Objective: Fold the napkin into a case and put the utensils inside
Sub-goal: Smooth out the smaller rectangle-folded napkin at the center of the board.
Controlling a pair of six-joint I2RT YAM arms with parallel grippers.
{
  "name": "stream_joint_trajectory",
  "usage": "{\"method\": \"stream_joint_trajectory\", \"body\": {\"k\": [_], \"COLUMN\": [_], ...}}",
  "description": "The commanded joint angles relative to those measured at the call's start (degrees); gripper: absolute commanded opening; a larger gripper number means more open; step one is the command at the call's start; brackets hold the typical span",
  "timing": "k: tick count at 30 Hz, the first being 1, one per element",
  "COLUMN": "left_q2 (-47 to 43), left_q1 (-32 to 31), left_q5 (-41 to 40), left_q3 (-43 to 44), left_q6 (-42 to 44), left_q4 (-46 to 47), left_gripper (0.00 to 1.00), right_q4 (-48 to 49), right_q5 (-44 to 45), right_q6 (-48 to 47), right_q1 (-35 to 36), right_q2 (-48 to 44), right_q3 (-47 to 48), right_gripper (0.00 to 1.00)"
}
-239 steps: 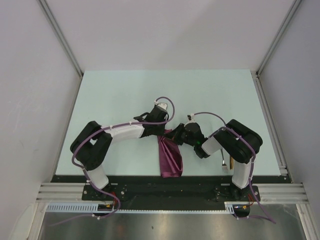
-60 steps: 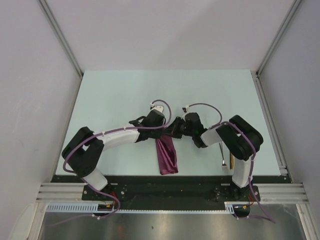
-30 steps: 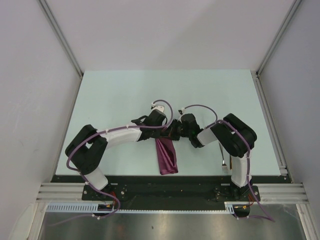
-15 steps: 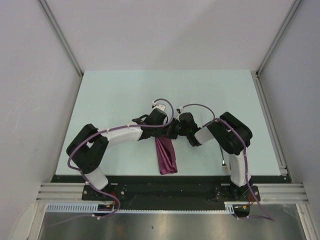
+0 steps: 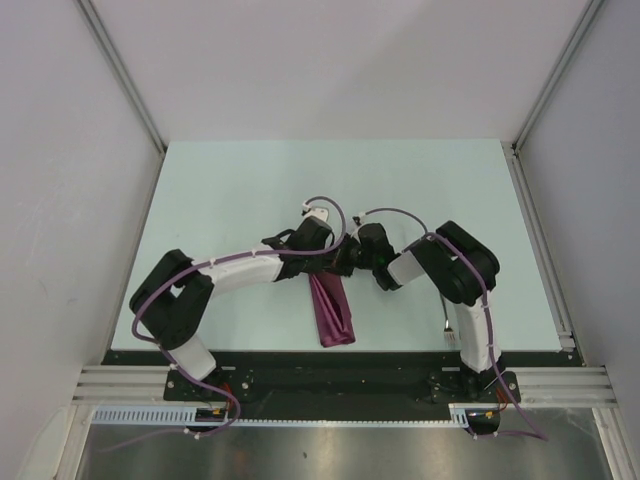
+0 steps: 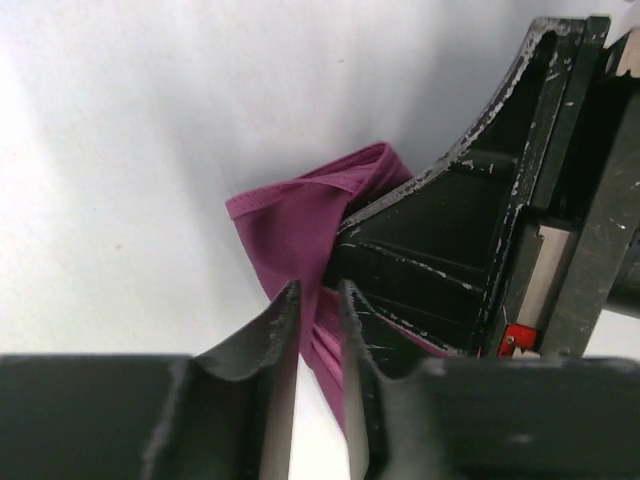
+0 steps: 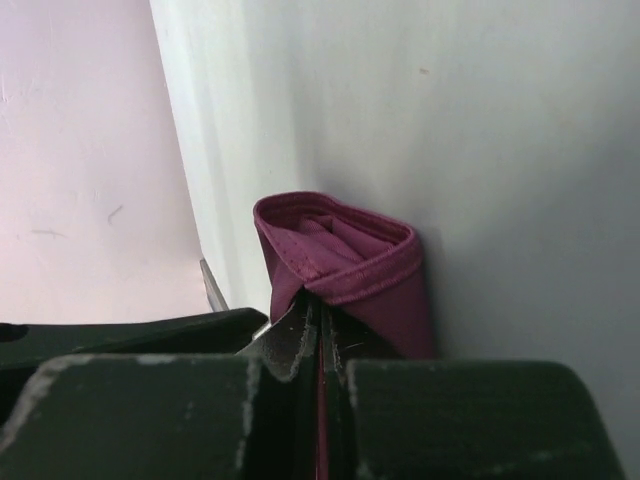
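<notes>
Folding is judged nearly done: napkin rim is clamped by right tool, straddled by slightly parted left tool; spreading the pocket is called for next.

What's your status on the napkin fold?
Right claw shut on napkin end. Left claw slightly open astride it. Silver utensil outside, beside right arm. Claws crowded together.

Left arm and right arm: black joints, white links; purple cables clipped alongside; scuffed black claw fingers.
</notes>
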Motion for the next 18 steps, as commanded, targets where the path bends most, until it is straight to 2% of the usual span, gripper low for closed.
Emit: {"method": "stream_joint_trajectory", "body": {"k": [1,6,11,16,18], "left_q2": [-6.1,-14.4,-16.2,-14.0,-13.9], "left_q1": [-0.8,-0.7,-0.7,-0.8,-0.8], "left_q5": [1.5,4.1,9.6,12.2,11.6], "left_q3": [0.4,-2.4,-3.2,-2.9,-3.5], "left_q6": [-1.8,-3.3,-3.9,-5.4,-5.9], "left_q4": [-0.7,-1.0,-0.9,0.2,0.1], "left_gripper": [0.34,0.38,0.35,0.23,0.22], "right_q4": [-0.4,-5.1,-10.8,-15.5,-21.1], "right_q5": [-1.1,-3.4,-4.1,-4.1,-3.3], "right_q6": [-0.6,-2.6,-4.8,-8.9,-12.8], "right_q1": [-1.2,-2.2,-3.0,-5.3,-5.7], "right_q2": [-5.4,-9.2,-12.6,-19.1,-23.2], "right_q3": [-2.0,-2.5,-3.4,-8.0,-10.3], "right_gripper": [0.01,0.04,0.06,0.07,0.06]}}
